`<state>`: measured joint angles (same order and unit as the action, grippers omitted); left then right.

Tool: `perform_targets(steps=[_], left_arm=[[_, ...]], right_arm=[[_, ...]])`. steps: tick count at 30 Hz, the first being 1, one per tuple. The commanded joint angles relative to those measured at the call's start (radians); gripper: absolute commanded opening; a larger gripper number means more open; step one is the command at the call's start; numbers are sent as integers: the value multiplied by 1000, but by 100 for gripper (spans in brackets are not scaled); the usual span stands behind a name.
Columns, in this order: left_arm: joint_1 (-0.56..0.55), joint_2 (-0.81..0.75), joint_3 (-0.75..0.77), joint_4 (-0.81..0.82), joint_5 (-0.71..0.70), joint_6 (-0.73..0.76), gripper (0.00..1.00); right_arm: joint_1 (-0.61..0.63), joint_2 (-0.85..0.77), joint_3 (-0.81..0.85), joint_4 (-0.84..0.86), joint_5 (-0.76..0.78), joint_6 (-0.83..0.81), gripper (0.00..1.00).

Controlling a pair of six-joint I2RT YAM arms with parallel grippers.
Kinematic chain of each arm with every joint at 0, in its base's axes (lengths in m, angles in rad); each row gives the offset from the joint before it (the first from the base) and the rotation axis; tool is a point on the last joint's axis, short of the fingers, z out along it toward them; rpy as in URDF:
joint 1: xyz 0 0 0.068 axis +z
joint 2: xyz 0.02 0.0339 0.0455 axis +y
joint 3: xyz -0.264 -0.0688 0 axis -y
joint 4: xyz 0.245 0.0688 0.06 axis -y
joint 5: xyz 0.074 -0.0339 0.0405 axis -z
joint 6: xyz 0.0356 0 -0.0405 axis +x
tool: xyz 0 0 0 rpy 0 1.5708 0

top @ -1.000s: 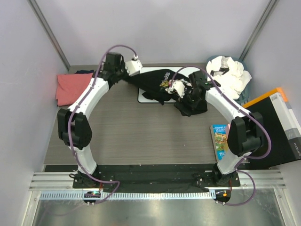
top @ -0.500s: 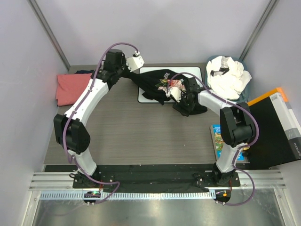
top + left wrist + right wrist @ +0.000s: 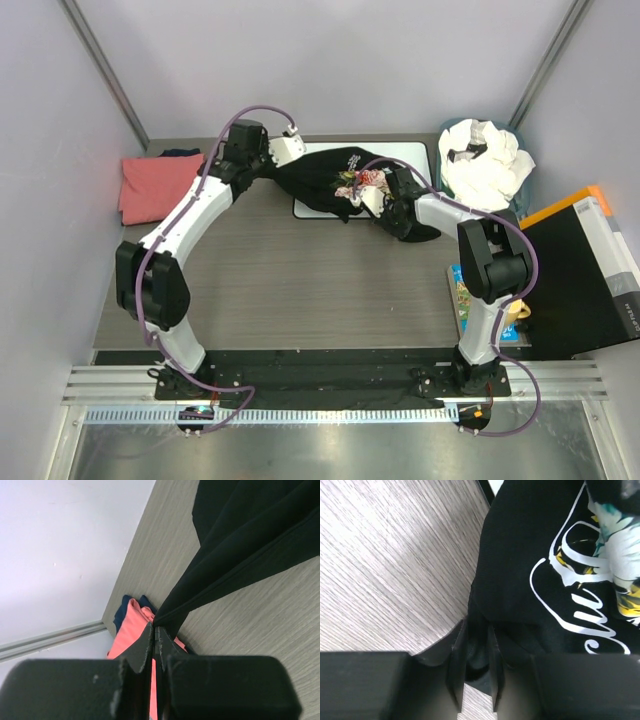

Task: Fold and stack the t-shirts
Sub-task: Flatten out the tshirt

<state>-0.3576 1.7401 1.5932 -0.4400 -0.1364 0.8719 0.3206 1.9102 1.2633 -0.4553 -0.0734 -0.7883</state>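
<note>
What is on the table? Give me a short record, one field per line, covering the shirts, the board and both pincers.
black t-shirt: bunched, printed side up, partly over the board, gripped at both ends
left pincer: shut on an edge of the black t-shirt, cloth pulled taut
right pincer: closed on a fold of the black t-shirt near the white script
coral t-shirt: lying at the far left of the table
white t-shirts: heaped at the far right corner
white board: flat, mostly covered by the black t-shirt

One black t-shirt (image 3: 322, 178) and one white board (image 3: 420, 153); left of the board one pink t-shirt (image 3: 155, 187), right of it one heap of white t-shirts (image 3: 487, 165), number unclear.
</note>
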Motion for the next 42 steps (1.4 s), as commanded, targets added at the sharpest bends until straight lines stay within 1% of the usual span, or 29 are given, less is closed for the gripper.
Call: perform_targets(steps=[1,2,4,6,7,10,11,14,16,18,19,20,21,25,28,31,34,35,38,41,42], left_arm=[[8,-70,-45,83,-9,9,0],[8,-74,-53,101,-9,9,0],[8,-80,-78,124,-14,18,0],[11,-94,-81,168,-43,29,0],[14,-100,-76,182,-52,39,0],[34,-117,-32,222,-78,64,0],[48,-122,-18,240,-83,73,0],[72,-149,17,294,-100,116,0],[85,-177,27,325,-109,134,0],[98,-195,28,366,-121,153,0],[106,-215,25,379,-138,159,0],[109,-224,19,414,-149,164,0],[114,-238,1,434,-158,179,0],[140,-321,-61,619,-180,205,0],[147,-362,-98,682,-174,205,0],[152,-419,-140,718,-163,225,0],[166,-459,-180,735,-164,242,0],[169,-464,-190,728,-166,240,0],[177,-479,-216,718,-166,234,0],[177,-479,-229,722,-158,236,0],[177,-476,-228,721,-155,233,0]], right_arm=[[2,-11,7,40,30,-23,8],[2,-14,11,58,41,-22,1],[2,-40,31,60,69,-34,1],[2,-78,86,58,127,-42,1],[2,-132,108,58,133,-48,1],[2,-224,214,55,152,-109,1],[2,-285,229,59,159,-170,1],[-3,-379,260,102,219,-291,1],[-12,-428,246,156,247,-347,1],[-35,-500,194,257,285,-434,1],[-43,-522,145,297,294,-457,1],[-64,-546,122,364,305,-482,1],[-74,-583,99,394,310,-505,1],[-135,-661,-22,536,294,-509,1],[-169,-700,-117,587,251,-540,1],[-186,-689,-172,688,250,-540,1],[-213,-645,-182,854,306,-551,1],[-222,-602,-174,915,323,-549,1],[-255,-516,-118,955,363,-519,1],[-259,-452,-87,972,374,-514,1],[-259,-436,-87,981,380,-513,3]])
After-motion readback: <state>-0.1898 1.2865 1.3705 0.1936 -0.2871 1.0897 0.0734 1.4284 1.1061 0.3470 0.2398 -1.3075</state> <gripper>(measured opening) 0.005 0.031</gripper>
